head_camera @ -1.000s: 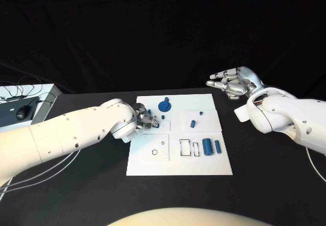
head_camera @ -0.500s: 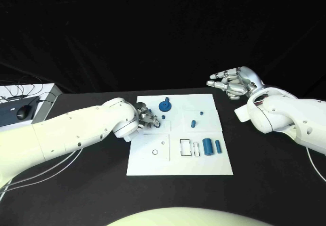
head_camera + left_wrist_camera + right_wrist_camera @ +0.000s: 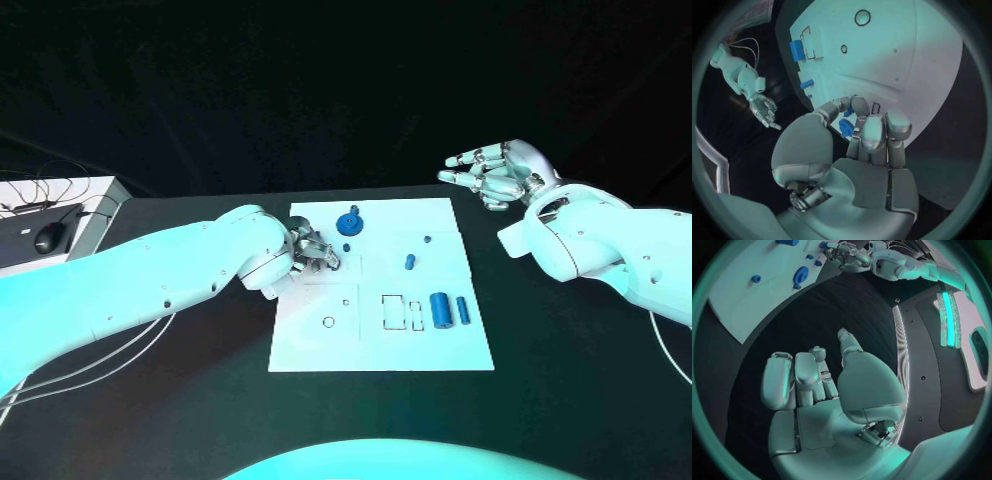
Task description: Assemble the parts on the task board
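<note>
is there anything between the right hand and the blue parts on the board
Nothing visible. The right hand hangs empty off the far right corner of the white board, with bare black table between them. The nearest blue parts lie in the open. The left hand is across the board at its left edge.

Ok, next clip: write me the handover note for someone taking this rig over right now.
Left hand: at the task board's left edge, pinching a small blue part in its fingertips.
Right hand: raised off the board's far right corner, fingers curled, holding nothing.
On the board: a round blue part near the far edge, three small blue pieces mid-board, and two blue cylinders lying by the rectangular outlines.
Done: one part picked up.
Left: seat the held part, then the loose ones; the outlined slots look unfilled.
</note>
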Controlling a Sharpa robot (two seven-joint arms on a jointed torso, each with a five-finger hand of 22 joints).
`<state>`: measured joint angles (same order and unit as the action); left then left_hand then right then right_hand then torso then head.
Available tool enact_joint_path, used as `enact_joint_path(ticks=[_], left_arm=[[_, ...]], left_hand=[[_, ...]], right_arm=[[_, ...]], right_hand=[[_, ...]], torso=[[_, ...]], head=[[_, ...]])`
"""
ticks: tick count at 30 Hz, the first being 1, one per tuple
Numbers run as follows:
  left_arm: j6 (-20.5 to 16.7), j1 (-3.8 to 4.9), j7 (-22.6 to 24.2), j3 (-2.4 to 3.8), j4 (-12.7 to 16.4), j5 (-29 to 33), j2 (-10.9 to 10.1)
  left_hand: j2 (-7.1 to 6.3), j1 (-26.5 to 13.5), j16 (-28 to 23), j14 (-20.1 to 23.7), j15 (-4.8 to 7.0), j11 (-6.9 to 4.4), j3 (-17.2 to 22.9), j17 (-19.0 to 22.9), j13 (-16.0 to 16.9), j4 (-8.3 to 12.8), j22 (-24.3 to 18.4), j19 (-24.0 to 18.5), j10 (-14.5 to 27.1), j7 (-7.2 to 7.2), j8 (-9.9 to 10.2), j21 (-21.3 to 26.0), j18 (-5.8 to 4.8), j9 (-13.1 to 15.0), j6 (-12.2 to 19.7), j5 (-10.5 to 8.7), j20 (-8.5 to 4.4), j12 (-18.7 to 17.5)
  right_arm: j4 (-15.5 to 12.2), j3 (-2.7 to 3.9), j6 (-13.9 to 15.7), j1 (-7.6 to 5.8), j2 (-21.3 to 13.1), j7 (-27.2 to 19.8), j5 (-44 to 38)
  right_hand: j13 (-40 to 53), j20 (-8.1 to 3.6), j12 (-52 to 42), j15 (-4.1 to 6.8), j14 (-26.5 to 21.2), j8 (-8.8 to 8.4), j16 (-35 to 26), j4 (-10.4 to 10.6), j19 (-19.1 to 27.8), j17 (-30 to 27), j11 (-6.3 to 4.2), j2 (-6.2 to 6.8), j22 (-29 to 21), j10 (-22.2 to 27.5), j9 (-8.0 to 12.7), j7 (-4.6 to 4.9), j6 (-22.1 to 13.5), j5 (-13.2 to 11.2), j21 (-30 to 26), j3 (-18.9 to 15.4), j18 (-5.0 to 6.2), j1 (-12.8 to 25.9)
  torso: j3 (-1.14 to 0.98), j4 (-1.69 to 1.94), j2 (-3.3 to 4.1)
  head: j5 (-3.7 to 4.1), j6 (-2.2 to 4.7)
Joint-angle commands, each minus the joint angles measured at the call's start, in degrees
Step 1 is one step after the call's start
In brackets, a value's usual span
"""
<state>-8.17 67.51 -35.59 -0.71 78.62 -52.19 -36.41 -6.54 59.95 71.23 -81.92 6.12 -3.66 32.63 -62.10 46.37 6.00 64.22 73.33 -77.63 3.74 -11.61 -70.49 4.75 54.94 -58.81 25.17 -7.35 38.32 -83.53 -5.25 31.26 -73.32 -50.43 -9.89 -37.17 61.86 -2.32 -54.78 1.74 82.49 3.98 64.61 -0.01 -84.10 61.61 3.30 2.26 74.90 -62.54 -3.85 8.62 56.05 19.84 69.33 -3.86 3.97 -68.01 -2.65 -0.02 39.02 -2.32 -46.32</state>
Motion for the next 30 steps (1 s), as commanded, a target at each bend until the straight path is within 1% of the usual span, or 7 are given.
enact_joint_path(ticks=[1, 9, 11, 17, 23, 26, 30], left_arm=[[2.7, -0.18, 0.4, -0.01, 0.6, 2.7, 0.0], [3.6, -0.04, 0.7, 0.23, 1.3, 4.7, -0.5], [3.7, 0.0, 0.8, 0.32, 1.4, 4.8, -0.5], [3.7, 0.18, 1.1, 0.64, 1.3, 4.9, -0.5], [3.9, 0.34, 1.2, 1.04, 0.8, 4.6, -0.6], [4.2, 0.47, 1.1, 1.25, 0.5, 4.5, -0.5], [4.6, 0.71, 1.1, 1.4, 0.1, 4.1, -0.4]], left_hand=[[1.35, 0.6, 0.2, 0.1, 0.52, -1.11, -0.2, 0.1, -0.1, 0.0, 0.0, 0.4, -1.6, -4.66, -0.2, -0.3, -0.81, 0.2, -9.5, 0.1, 0.14, 0.0], [2.21, 0.1, 0.6, 0.0, 0.48, -1.23, -1.2, 0.2, -0.3, 0.0, 0.7, 0.5, -2.2, -5.08, 0.5, -0.4, -1.17, 0.5, -10.8, -0.05, 0.11, 0.1], [3.02, 0.3, 0.8, 0.0, 0.44, -1.22, -2.8, 0.3, -0.3, -0.2, 0.9, 0.5, -2.3, -5.2, 0.8, -0.4, -1.25, 0.7, -11.3, -0.22, 0.13, 0.2], [4.34, 0.1, 0.9, 0.0, 0.41, -1.16, -4.2, 0.4, -0.2, -1.0, 1.2, 0.6, -2.3, -5.28, 1.3, -0.4, -1.32, 1.2, -11.7, -1.1, 0.15, 0.2], [4.7, 0.1, 0.9, 0.1, 0.41, -1.17, -4.1, 0.4, -0.2, -1.0, 1.3, 0.6, -2.3, -5.31, 1.3, -0.4, -1.35, 1.3, -11.8, -1.1, 0.14, 0.3], [4.82, -0.5, 1.1, 0.1, 0.39, -1.17, -3.7, 0.4, -0.2, -0.7, 1.5, 0.6, -2.3, -5.34, 1.5, -0.4, -1.41, 1.6, -12.0, -1.09, 0.14, 0.3], [4.68, -0.5, 1.2, 0.0, 0.37, -1.18, -3.9, 0.3, -0.2, -0.4, 1.6, 0.7, -2.4, -5.4, 1.6, -0.4, -1.44, 1.8, -12.1, -1.13, 0.17, 0.4]], right_arm=[[0.0, 0.02, -0.7, 0.01, 0.0, -0.1, -0.4], [0.1, 0.02, -0.9, 0.02, 0.0, -0.1, -0.4], [0.1, 0.02, -0.9, 0.02, 0.0, 0.0, -0.4], [0.2, 0.02, -1.1, 0.03, 0.0, 0.0, -0.4], [0.3, 0.02, -1.1, 0.05, 0.1, 0.1, -0.5], [0.3, 0.02, -1.2, 0.07, 0.1, 0.1, -0.5], [0.3, 0.01, -1.2, 0.12, 0.1, 0.1, -0.5]], right_hand=[[0.1, -0.13, -0.2, 0.0, 0.1, 0.2, -0.1, -0.4, -4.6, 0.1, -0.5, -0.37, 10.3, 0.0, -0.1, 0.41, 0.2, 0.2, 0.3, 0.1, 0.57, 0.4], [0.0, -0.13, -0.1, 0.0, 0.1, 0.17, -0.1, -0.5, -4.6, 0.1, -0.49, -0.3, 10.3, 0.0, -0.1, 0.41, 0.1, 0.3, 0.3, 0.1, 0.56, 0.4], [0.0, -0.13, -0.1, 0.0, 0.1, 0.17, -0.1, -0.5, -4.6, 0.1, -0.49, -0.3, 10.3, 0.0, -0.1, 0.41, 0.1, 0.3, 0.3, 0.1, 0.56, 0.4], [0.0, -0.13, -0.1, 0.0, 0.1, 0.17, -0.1, -0.5, -4.6, 0.1, -0.49, -0.3, 10.3, 0.0, -0.1, 0.41, 0.1, 0.3, 0.3, 0.1, 0.56, 0.4], [0.0, -0.12, -0.1, -0.01, 0.1, 0.18, -0.1, -0.5, -4.6, 0.1, -0.48, -0.17, 10.3, 0.0, -0.1, 0.45, 0.1, 0.3, 0.3, 0.2, 0.57, 0.4], [0.0, -0.12, -0.1, -0.01, 0.1, 0.18, -0.1, -0.5, -4.6, 0.1, -0.48, -0.17, 10.3, 0.0, -0.1, 0.45, 0.1, 0.3, 0.3, 0.2, 0.57, 0.4], [0.0, -0.12, -0.1, -0.01, 0.1, 0.18, -0.1, -0.5, -4.6, 0.1, -0.48, -0.17, 10.3, 0.0, -0.1, 0.45, 0.1, 0.3, 0.3, 0.2, 0.57, 0.4]], torso=[[0.02, 0.01, 0.01], [0.03, 0.05, 0.0], [0.03, 0.07, 0.01], [-0.01, 0.01, 0.0], [-0.05, 0.01, 0.02], [-0.04, 0.01, 0.04], [-0.04, 0.01, 0.06]], head=[[-0.03, 0.01], [0.01, -0.06], [0.0, -0.05], [-0.04, -0.05], [-0.08, -0.04], [-0.06, -0.06], [-0.1, -0.03]])
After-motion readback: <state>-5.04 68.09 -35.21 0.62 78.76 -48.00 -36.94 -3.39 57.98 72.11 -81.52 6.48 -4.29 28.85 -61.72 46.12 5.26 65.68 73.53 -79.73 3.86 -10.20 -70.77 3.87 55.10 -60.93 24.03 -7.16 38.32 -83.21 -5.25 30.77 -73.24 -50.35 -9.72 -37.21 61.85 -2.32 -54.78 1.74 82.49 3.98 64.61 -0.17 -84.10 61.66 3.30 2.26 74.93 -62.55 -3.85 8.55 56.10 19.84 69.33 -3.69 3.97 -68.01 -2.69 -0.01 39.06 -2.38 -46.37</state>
